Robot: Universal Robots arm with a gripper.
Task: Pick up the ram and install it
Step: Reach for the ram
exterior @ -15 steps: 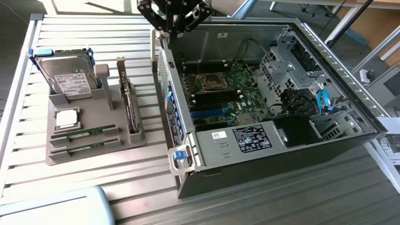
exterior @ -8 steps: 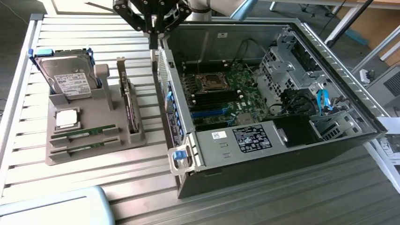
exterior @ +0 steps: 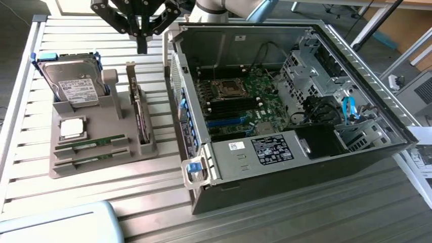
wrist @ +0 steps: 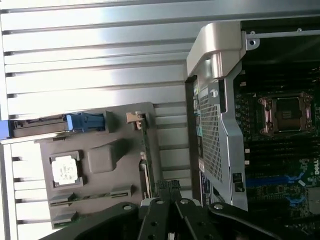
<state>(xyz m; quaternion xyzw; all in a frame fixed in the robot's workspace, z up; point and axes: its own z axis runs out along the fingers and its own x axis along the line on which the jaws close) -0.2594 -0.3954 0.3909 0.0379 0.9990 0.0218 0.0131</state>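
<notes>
1. From the exterior view, takes in the gripper hanging fingers-down high over the tabletop, above the bare slats between the holder and the computer case. Takes in also the case's open interior with the motherboard.
2. From the wrist view, looks past the fingertips onto the holder's far end, the case's corner and the processor socket.
3. Jaws: pressed together, nothing between them.
4. Finds the ram seated on edge in a slot by the holder's near edge, with a second like stick in the next slot, just beside it and nearer that edge. Places both below the gripper and to its left.
5. Runs the ram's long axis along that near edge, one end toward the case, the other toward the tabletop's edge at the exterior view's left, crosswise to the expansion card standing along the holder's case-side edge.
6. Leaves a narrow strip of bare slats between holder and case, and wider bare tabletop toward the near edge, up to a pale blue object at the near corner.
7. Hems the ram on the far side with the processor chip, then the hard drive farther back, with open air above both sticks.
</notes>
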